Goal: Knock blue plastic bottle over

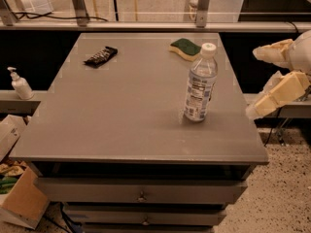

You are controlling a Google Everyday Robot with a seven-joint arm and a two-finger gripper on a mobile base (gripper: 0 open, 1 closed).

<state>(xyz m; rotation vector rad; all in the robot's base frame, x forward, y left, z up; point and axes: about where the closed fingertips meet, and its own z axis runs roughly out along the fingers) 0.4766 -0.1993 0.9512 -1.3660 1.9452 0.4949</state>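
Note:
The blue plastic bottle (199,84) stands upright on the right part of the grey table (121,115). It is clear with a white cap and a blue-and-white label. My gripper (253,82) is off the table's right edge, to the right of the bottle and at about its height. Its two cream fingers (278,94) are spread apart with nothing between them. A gap remains between the gripper and the bottle.
A green-and-yellow sponge (184,48) lies behind the bottle near the far edge. A dark snack bar (100,56) lies at the far left. A white pump dispenser (20,84) stands on a ledge left of the table. Cardboard boxes (17,198) sit on the floor at the lower left.

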